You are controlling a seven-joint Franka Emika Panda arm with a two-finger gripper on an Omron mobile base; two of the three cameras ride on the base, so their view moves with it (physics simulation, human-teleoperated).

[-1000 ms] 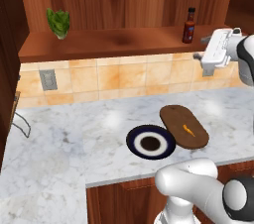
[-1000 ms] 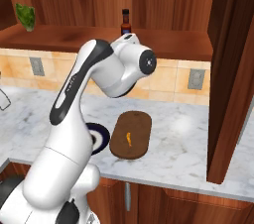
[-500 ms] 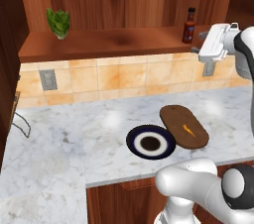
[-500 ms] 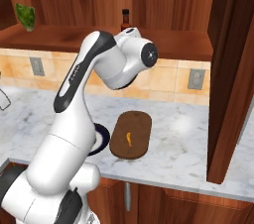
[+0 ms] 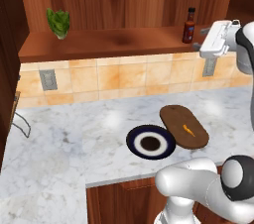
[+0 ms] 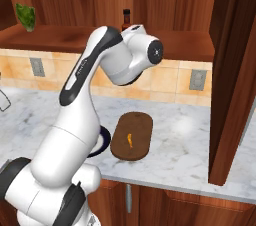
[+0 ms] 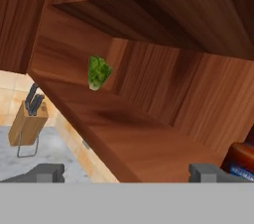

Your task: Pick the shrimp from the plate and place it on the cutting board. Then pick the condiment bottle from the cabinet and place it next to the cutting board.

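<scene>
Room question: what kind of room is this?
A kitchen, rendered by computer. You can tell by the marble counter with a plate and cutting board, the knife block, and the sauce bottle on the wooden cabinet.

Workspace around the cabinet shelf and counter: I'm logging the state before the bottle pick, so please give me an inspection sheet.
Surface: marble counter, nothing spilled.
Job's things: shrimp lies on the cutting board; plate beside the board, bare; condiment bottle upright on the cabinet shelf, at its right end.
Clutter: leafy green vegetable on the shelf's left end; knife block on the counter, far left.
Grippers: gripper open, level with the shelf, right of the bottle, holding nothing.
Cables: nothing seen.
Surroundings: tiled backsplash with wall outlets; tall wooden panel on the right.
</scene>
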